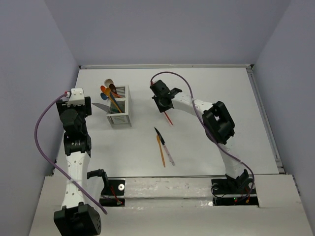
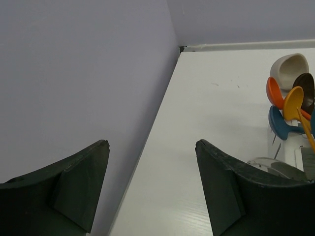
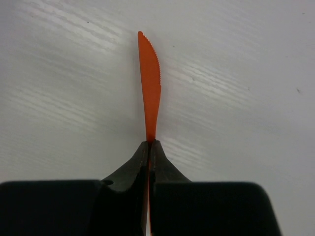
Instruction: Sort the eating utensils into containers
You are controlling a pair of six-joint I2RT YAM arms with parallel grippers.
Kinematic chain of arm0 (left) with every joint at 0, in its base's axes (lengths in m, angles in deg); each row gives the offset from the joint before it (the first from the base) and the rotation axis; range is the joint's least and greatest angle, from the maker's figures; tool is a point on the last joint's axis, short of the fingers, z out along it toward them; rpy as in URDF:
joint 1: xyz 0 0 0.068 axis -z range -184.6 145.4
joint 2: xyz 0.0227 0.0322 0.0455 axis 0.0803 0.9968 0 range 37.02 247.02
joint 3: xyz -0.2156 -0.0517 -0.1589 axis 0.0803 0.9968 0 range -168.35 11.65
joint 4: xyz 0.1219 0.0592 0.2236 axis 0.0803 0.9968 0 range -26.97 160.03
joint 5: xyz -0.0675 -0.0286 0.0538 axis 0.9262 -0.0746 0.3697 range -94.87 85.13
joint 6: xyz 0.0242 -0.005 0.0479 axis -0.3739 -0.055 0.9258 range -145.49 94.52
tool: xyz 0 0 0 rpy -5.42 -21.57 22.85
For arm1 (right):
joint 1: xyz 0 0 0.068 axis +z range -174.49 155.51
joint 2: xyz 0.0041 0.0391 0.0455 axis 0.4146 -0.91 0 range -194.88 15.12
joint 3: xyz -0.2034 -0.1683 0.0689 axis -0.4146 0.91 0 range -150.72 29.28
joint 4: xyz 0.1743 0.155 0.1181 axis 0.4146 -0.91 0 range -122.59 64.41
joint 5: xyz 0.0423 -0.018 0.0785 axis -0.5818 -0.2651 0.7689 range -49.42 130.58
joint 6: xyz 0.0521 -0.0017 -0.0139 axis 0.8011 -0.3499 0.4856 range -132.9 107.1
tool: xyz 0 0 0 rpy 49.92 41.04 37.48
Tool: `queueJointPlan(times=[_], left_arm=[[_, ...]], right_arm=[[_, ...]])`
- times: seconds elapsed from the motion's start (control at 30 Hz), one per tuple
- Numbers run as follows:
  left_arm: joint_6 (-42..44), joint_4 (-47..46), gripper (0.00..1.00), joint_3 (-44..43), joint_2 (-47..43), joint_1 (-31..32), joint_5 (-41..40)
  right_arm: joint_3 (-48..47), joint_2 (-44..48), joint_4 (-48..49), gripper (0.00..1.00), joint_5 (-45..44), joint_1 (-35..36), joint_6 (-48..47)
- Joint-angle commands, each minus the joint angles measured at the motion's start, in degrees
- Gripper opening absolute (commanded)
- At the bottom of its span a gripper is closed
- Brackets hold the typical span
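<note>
The white slatted caddy (image 1: 119, 112) stands left of centre and holds several spoons (image 1: 109, 91), bowls up. In the left wrist view these are beige (image 2: 290, 69), brown (image 2: 307, 88), orange (image 2: 274, 92), yellow-orange (image 2: 294, 102) and blue (image 2: 279, 125). A silver-bladed knife (image 1: 100, 106) sticks out of the caddy's left side. My right gripper (image 1: 165, 108) is shut on an orange knife (image 3: 150, 83), its serrated blade pointing away over the table; the knife also shows in the top view (image 1: 169, 118). My left gripper (image 2: 152, 143) is open and empty, left of the caddy at the table's left edge.
An orange utensil (image 1: 161, 150) and a dark-bladed knife with a pale handle (image 1: 166, 147) lie side by side on the table in front of the caddy. The grey wall (image 2: 74, 73) runs close along the left gripper. A raised rim (image 1: 261, 113) borders the table's right side.
</note>
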Motion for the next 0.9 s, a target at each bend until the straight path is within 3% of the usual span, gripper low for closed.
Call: queueJointPlan(times=[0.0,0.17,0.33,0.37,0.5,0.63,0.87], left_arm=[[0.93,-0.82,0.84,2.31,-0.75,-0.71,-1.41],[0.66,-0.82,0.84,3.28,-0.66,-1.06,-1.41],[0.75,-2.13,0.84,4.42,0.48,-1.41,-1.93],[0.66,-2.31,0.84,4.51,0.66,-1.41,-2.45],[0.66,-2.58,0.83,4.86,0.74,-1.68,-2.90],[0.49,-2.58,0.84,4.86,0.92,-1.76,-2.37],[0.75,-2.66,0.83,4.86,1.01,-1.77,-1.40]], right_arm=[[8.24,16.40,18.85,0.00,2.60,-0.30,-5.69],[15.46,28.10,42.41,0.00,4.09,4.08,-11.75],[21.09,28.91,69.53,0.00,12.34,10.85,-18.44],[21.01,28.04,72.56,0.00,17.24,11.38,-17.57],[10.68,17.52,77.42,0.00,26.31,12.61,-13.00],[3.71,9.06,76.91,0.00,29.68,13.15,-12.91],[9.83,9.48,76.55,0.00,24.59,13.15,-13.26]])
